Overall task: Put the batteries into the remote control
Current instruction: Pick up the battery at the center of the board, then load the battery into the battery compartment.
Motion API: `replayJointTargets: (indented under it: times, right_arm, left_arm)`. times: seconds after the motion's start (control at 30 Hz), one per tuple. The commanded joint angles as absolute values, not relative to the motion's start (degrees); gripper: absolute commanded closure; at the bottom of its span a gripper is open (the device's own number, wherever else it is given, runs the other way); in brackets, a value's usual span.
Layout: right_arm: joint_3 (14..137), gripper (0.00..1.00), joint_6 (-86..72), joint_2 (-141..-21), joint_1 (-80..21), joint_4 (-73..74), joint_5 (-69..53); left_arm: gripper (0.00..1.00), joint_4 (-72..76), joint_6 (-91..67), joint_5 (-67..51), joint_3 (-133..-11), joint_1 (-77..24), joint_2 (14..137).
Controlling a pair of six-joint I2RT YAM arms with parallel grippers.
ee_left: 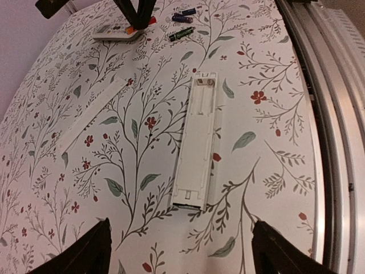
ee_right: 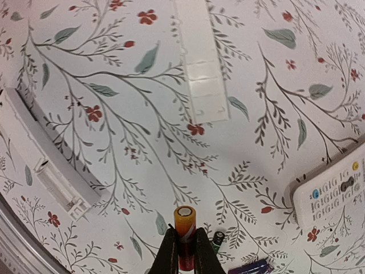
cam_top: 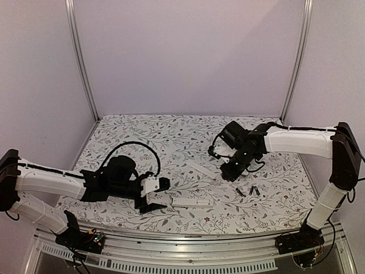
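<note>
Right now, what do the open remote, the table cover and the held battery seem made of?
Remote: likely matte white plastic, moulded ribs inside.
Cover: probably printed vinyl or cloth, flat, faint sheen.
Battery: glossy red-orange wrap, presumably over metal.

A long white remote (ee_left: 197,142) lay on the flowery bench (ee_left: 285,57), near its railed edge, with its back open. A thin white lid (ee_left: 91,117) lay apart from it, farther from that edge. Past the remote, three small batteries (ee_left: 181,34) lay close together. The left fingers (ee_left: 85,251) stood wide apart.
</note>
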State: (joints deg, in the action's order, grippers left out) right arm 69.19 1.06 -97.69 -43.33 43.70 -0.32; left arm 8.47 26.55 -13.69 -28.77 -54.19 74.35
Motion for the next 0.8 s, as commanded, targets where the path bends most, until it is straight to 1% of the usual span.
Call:
replayJointTargets:
  times: [0.0, 0.1, 0.23, 0.4, 0.5, 0.77]
  right_arm:
    - [73.04, 1.0, 12.18, -98.18, -50.15, 40.43, -9.57]
    - [74.24, 1.0, 15.61, -100.99, -51.99, 40.22, -10.09]
    - [75.98, 1.0, 17.14, -103.61, -54.25, 39.23, -11.29]
    - [76.52, 1.0, 20.46, -105.74, -56.94, 39.36, -7.5]
    - [76.68, 1.0, 21.38, -106.91, -57.31, 39.72, -7.21]
    - [76.75, 1.0, 23.23, -108.4, -59.68, 40.78, -5.43]
  left_arm:
    - [0.14, 8.21, 25.24, -11.79, -28.82, -52.89, 72.98]
    - [0.14, 9.32, 24.25, -12.66, -27.52, -50.04, 69.92]
    - [0.13, 9.3, 24.2, -10.77, -26.77, -48.29, 67.42]
    - [0.12, 10.59, 23.12, -8.05, -26.11, -45.02, 64.78]
    - [0.12, 11.64, 22.5, -7.85, -25.55, -43.13, 62.95]
    - [0.1, 13.31, 23.29, -8.79, -24.62, -41.86, 61.26]
